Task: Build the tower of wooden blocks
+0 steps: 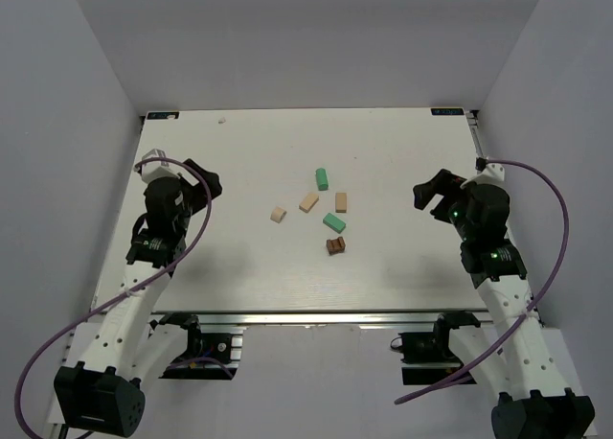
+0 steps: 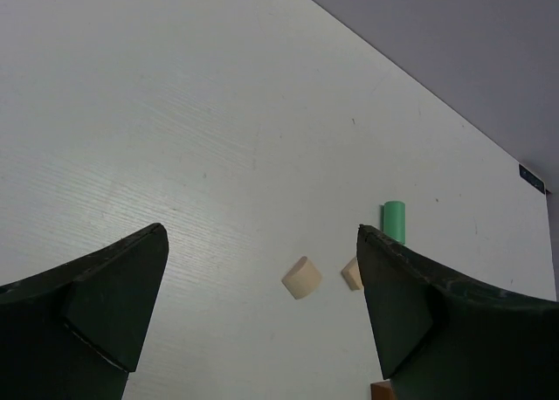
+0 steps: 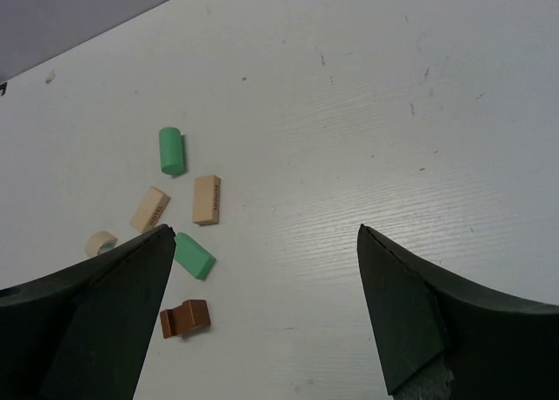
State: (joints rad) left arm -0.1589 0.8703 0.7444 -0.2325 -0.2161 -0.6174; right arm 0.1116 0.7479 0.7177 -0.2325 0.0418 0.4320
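Note:
Six small blocks lie loose and apart in the middle of the white table [image 1: 239,276]. They are a mint green block [image 1: 322,178], a tan block [image 1: 308,201], a second tan block [image 1: 341,202], a rounded tan block [image 1: 278,214], a second green block [image 1: 334,224] and a notched dark brown block [image 1: 335,246]. None is stacked. My left gripper [image 1: 201,178] is open and empty, left of the blocks. Its wrist view [image 2: 262,234] shows the rounded tan block [image 2: 301,278] ahead. My right gripper [image 1: 431,192] is open and empty, right of them. Its wrist view [image 3: 262,230] shows the brown block [image 3: 184,318] and a green block [image 3: 194,255].
Grey walls close in the table at the back and on both sides. A tiny white scrap [image 1: 222,120] lies near the far edge. Black corner markers [image 1: 446,111] sit at the far corners. Purple cables loop beside both arms.

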